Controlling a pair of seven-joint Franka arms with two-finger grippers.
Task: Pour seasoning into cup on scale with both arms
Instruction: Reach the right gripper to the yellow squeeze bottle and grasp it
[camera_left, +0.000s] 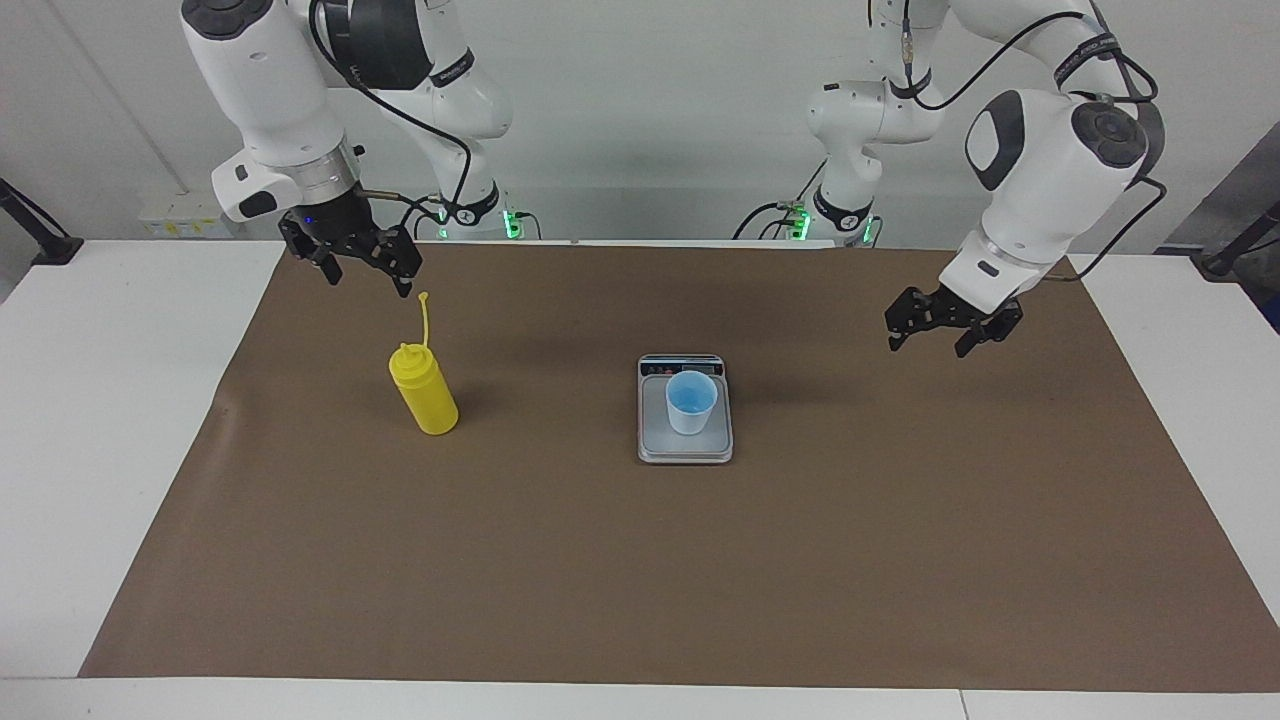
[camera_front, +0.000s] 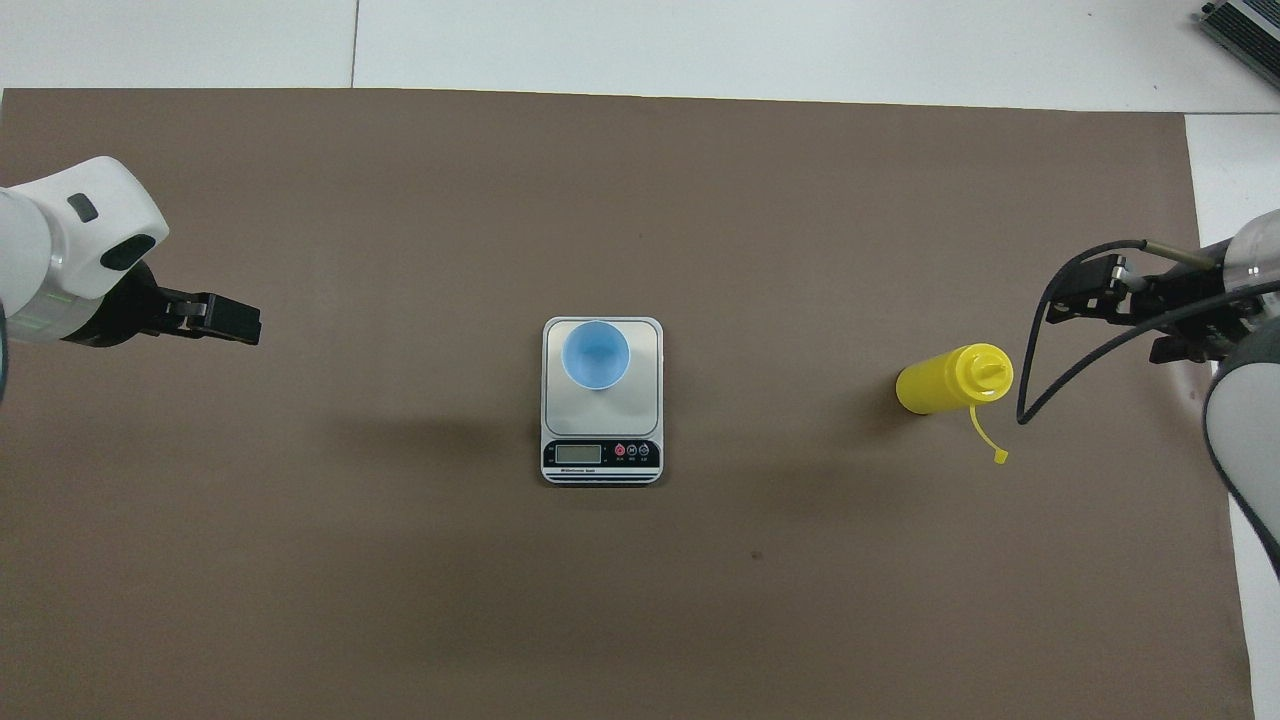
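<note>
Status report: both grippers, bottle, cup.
Left gripper open, empty, over the brown mat. Right gripper open, above the upright yellow plastic squeeze bottle, cap off. Light-blue plastic cup on grey scale. Nothing between.

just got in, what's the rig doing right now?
Neither arm is holding anything. The yellow seasoning bottle stands upright on the brown mat toward the right arm's end, its cap strap sticking up. The blue cup sits on the scale at mid-table. The right gripper hangs above the bottle, jaws open; the left gripper is over the mat toward its own end, jaws open.
</note>
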